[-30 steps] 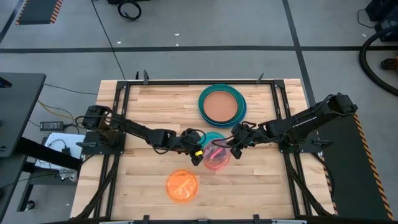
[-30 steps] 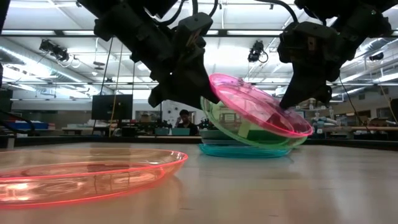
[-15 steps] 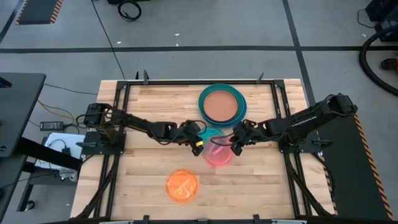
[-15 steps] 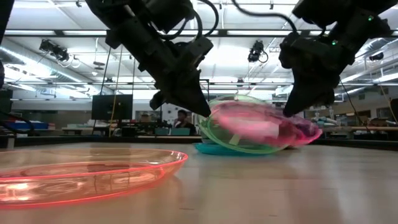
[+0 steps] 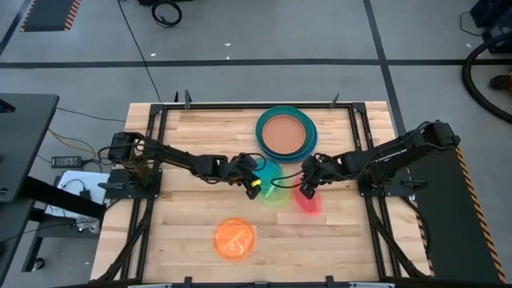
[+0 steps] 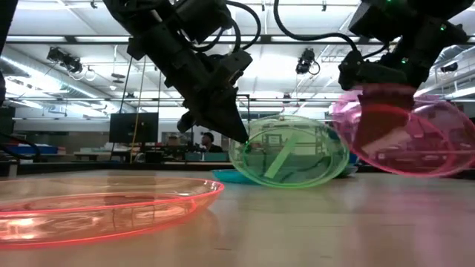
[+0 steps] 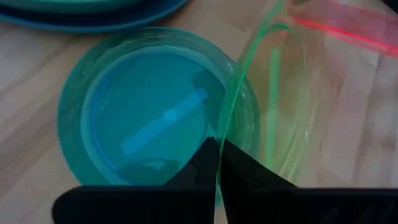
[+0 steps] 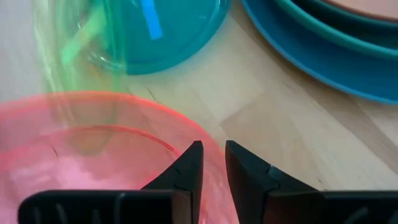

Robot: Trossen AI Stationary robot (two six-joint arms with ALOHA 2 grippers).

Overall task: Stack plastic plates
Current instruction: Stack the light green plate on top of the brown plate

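My left gripper [image 5: 253, 183] is shut on a clear green plate [image 5: 273, 193], which stands steeply tilted [image 6: 289, 152] over a small cyan plate [image 7: 155, 112] lying on the table. My right gripper [image 5: 306, 186] is part open at a pink-red plate [image 5: 309, 201], tilted [image 6: 404, 137] to the right of the green one. The orange plate [image 5: 234, 238] lies flat near the front edge. A peach-tan plate [image 5: 284, 134] sits in a teal-green and a blue plate at the far edge. My left gripper pinches the green plate's rim [image 7: 220, 146] between its two fingers, coming from the table's left and slanting down. The plate stands nearly on edge, its lower rim [image 6: 286, 184] down by the cyan plate. My right gripper has the pink-red plate's rim [image 8: 200, 186] between its two parted fingers, one finger inside the dish and one outside, coming from the table's right and slanting down. The plate hangs tilted below the fingers; whether its low edge [image 6: 415, 173] touches the table I cannot tell.
The far stack's blue rim [image 8: 311, 56] lies close beyond both grippers. The table's black frame [image 5: 152, 152] runs along the sides. There is bare wood to the right of the orange plate [image 6: 96, 208] and at the near right.
The pink-red plate, which lay on the tilted green plate, has come off it toward the table's right with my right gripper and now hangs apart. My left gripper has gone toward the far edge, and the green plate has tipped up steeper.
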